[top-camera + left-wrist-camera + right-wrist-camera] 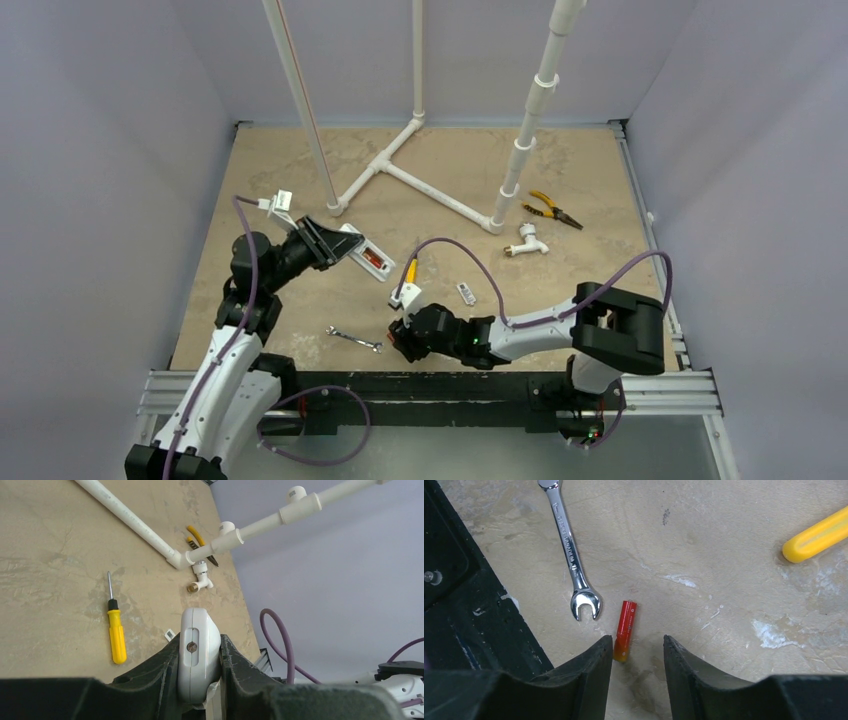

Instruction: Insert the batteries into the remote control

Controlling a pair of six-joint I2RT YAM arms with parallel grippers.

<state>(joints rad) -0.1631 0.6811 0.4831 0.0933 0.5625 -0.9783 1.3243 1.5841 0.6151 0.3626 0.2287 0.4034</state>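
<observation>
White remote control (199, 655) clenched edge-on in my left gripper (200, 641), raised off the tan table (724, 580). From the top view its compartment is open, with one orange-red battery (375, 262) seated inside. My right gripper (637, 642) is low over the table, jaws apart, gripping nothing. Second battery (625, 629) lies flat between the fingers, its near end right against one finger (594, 670). Silver wrench (574, 555) lies just beside that battery. Yellow screwdriver handle (816, 536) is well apart.
</observation>
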